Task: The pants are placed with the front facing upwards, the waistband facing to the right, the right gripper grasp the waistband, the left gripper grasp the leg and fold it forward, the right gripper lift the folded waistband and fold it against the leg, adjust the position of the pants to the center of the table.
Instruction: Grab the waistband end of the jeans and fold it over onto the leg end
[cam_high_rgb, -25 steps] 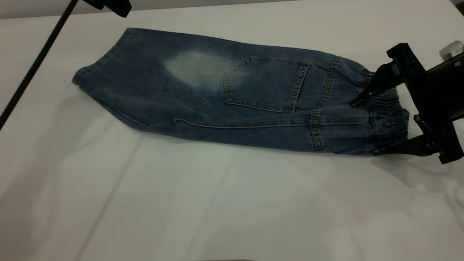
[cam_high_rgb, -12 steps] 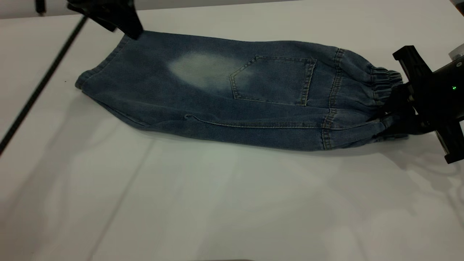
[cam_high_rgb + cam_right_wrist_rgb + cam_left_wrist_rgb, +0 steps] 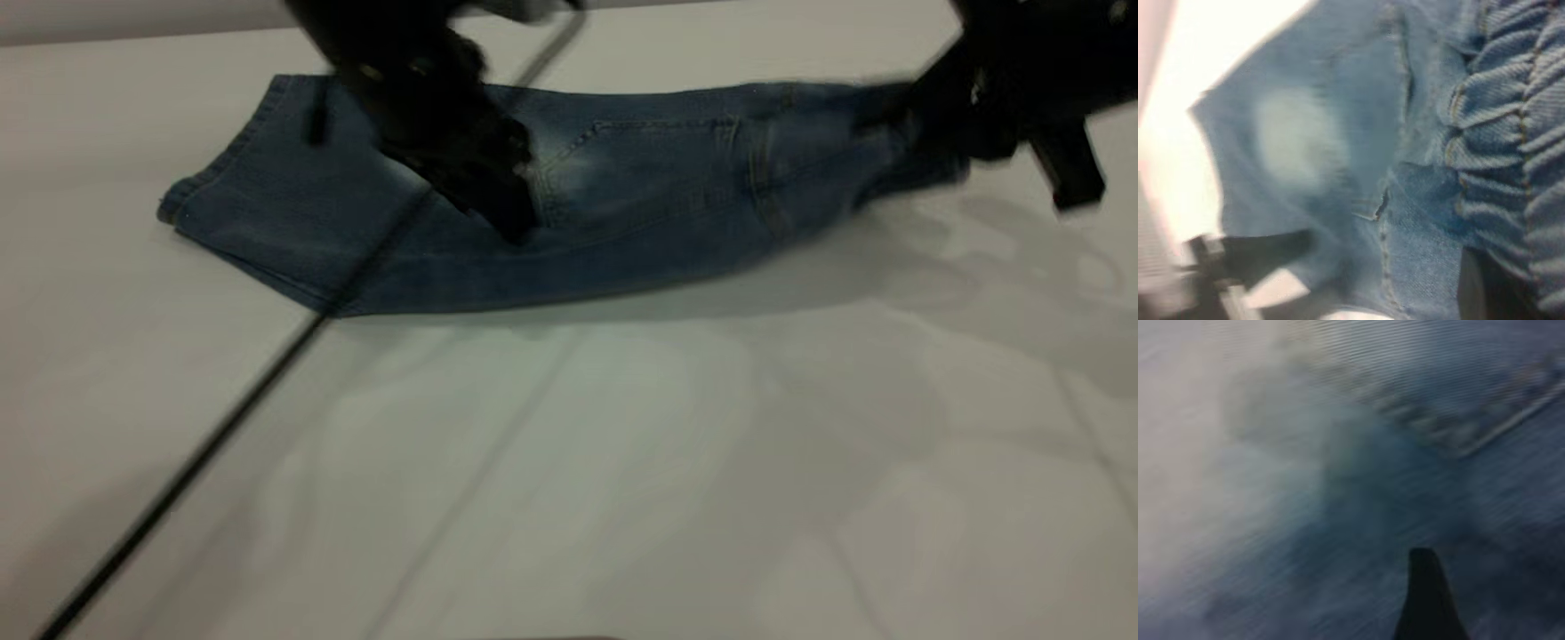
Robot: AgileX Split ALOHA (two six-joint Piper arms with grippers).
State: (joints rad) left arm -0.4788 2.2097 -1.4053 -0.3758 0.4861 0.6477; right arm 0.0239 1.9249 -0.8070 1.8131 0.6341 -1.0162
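The gathered, darker blue elastic waistband [image 3: 1511, 153] is clenched in the jaws of the black angular right gripper [image 3: 933, 133] and raised off the white matte bench [image 3: 622, 462]. From those jaws the knee-length blue denim pants [image 3: 640, 222] run lengthwise away toward the hem, sagging down to the bench, square back pocket up. Midway along that axis, over the pale faded patch, the black left gripper [image 3: 498, 191] is poised with its tip at or just above the cloth; its jaws are partly open. The left gripper is judged nearer the leg, and the right arm reaches in high with its wrist tilted toward the hem.
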